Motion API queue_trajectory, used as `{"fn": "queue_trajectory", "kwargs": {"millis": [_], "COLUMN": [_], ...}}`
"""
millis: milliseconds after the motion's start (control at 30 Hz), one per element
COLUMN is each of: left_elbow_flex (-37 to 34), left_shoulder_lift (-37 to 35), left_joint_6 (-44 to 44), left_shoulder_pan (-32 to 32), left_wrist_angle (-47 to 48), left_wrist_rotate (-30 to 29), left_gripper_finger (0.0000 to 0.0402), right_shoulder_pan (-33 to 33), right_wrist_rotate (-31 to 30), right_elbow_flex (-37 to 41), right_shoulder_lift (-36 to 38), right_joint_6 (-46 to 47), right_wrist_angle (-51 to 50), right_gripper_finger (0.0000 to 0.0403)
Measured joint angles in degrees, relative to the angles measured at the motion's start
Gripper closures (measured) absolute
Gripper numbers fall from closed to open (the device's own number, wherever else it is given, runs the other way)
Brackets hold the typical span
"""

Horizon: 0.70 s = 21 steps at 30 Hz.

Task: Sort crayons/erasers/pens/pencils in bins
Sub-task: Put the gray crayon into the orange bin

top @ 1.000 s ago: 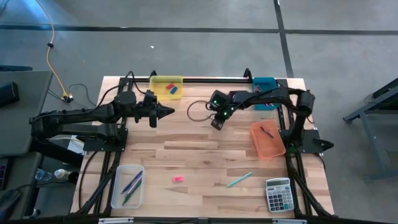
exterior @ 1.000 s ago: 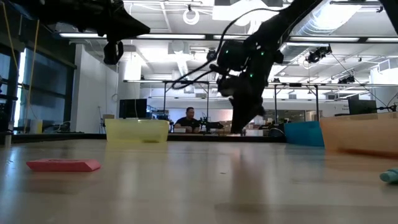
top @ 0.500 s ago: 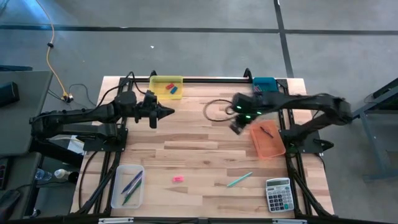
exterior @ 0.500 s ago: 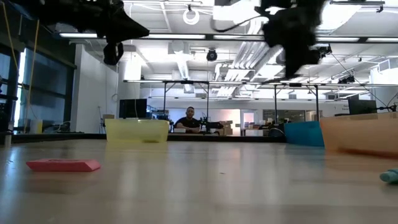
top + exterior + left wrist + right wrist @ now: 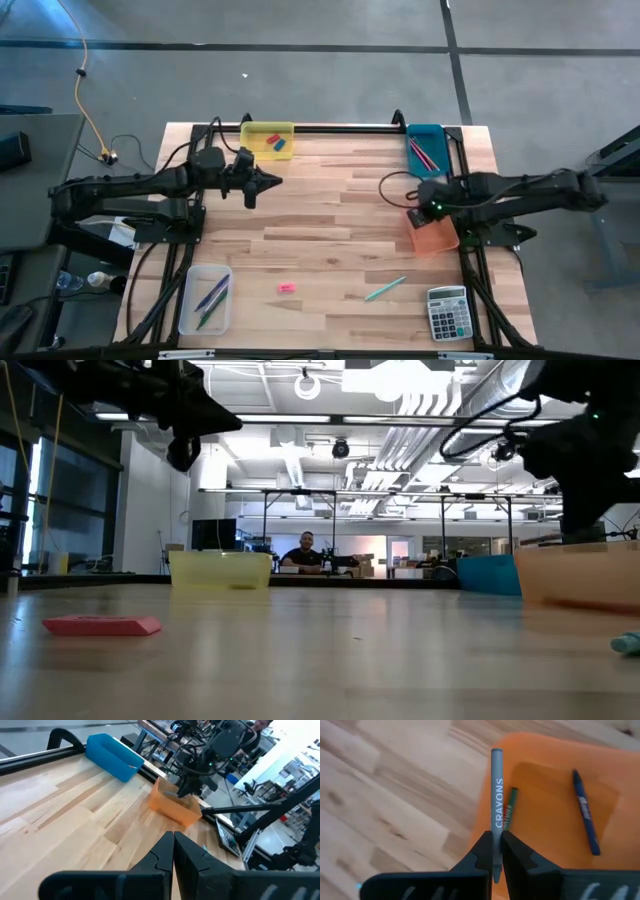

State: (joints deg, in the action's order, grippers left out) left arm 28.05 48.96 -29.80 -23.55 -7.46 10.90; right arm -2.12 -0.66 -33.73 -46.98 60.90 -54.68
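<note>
I have the right gripper (image 5: 493, 851) clamped on a grey crayon (image 5: 496, 805), its fingers pinched on the lower end while the printed barrel sticks out ahead of them. The crayon's far tip hangs over the near rim of the orange bin (image 5: 555, 815), where a green crayon (image 5: 507, 810) lies just beside the barrel and a blue crayon (image 5: 584, 812) lies further off to one side. From above, the right gripper (image 5: 428, 209) sits at the inner edge of that orange bin (image 5: 438, 236). I judge this the delivery step: next I must carry the crayon fully past the rim, then part the fingers so it drops inside. The left gripper (image 5: 173, 851) waits with fingers together, holding nothing, well away from the bin. A pink eraser (image 5: 286, 288) and a teal pen (image 5: 385, 289) lie unsorted on the table (image 5: 330, 215)
</note>
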Motion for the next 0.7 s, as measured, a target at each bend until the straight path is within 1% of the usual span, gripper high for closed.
{"fn": "queue_trajectory", "kwargs": {"millis": [100, 167, 233, 333, 400, 533, 700], "left_elbow_flex": [0.0, 0.0, 0.0, 0.0, 0.0, 0.0, 0.0], "left_shoulder_lift": [-0.04, -0.04, -0.04, -0.02, -0.02, -0.04, -0.02], "left_joint_6": [2.28, 4.79, 7.22, 7.24, 7.1, 6.6, 5.91], "left_shoulder_pan": [0.01, 0.02, -0.19, -0.98, -1.35, -1.64, -1.64], "left_wrist_angle": [-0.07, 0.44, 2.46, 4.59, 4.69, 4.9, 5.8], "left_wrist_rotate": [-0.44, -1.95, -4.87, -10.61, -12.54, -14.51, -14.82], "left_gripper_finger": [0.0401, 0.0402, 0.0402, 0.0402, 0.0401, 0.0402, 0.0402], "right_shoulder_pan": [0.88, 1.13, 1.15, 0.99, 0.72, 0.14, 0.14], "right_wrist_rotate": [-0.16, 0.37, 0.39, 0.08, 0.06, 0.04, 0.03], "right_elbow_flex": [2.59, 4.0, 4.44, 4.63, 4.63, 4.63, 4.63], "right_shoulder_lift": [1.59, 1.69, 1.29, 0.16, -0.74, -3.28, -6.71], "right_joint_6": [1.75, 2.78, 3.26, 3.63, 3.63, 3.61, 3.25], "right_wrist_angle": [-0.62, -0.58, 0.47, 0.6, 0.69, 0.65, 0.54], "right_gripper_finger": [0.0394, 0.0394, 0.0394, 0.0394, 0.0391, 0.0372, 0.0332]}}
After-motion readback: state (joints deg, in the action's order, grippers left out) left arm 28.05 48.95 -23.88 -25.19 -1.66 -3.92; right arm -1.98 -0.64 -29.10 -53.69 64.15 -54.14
